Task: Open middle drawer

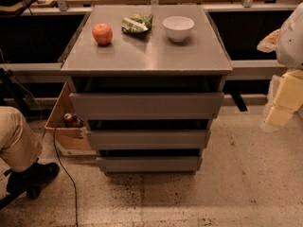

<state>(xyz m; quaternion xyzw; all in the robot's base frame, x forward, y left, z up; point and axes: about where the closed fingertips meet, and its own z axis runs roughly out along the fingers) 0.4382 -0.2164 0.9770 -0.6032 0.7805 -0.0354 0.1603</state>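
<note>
The grey cabinet stands in the centre with three stacked flat fronts. The middle drawer is the second front, plain and without a handle; none of its inside shows. The taller top drawer is above it and the narrowest bottom drawer below it. My gripper is the white and yellowish shape at the right edge. It is to the right of the cabinet and higher than its top, apart from all the fronts and touching nothing.
On the cabinet top are a red apple, a green snack bag and a white bowl. A person's leg and black shoe are at the left. A cardboard box with a can and a floor cable lie left of the cabinet.
</note>
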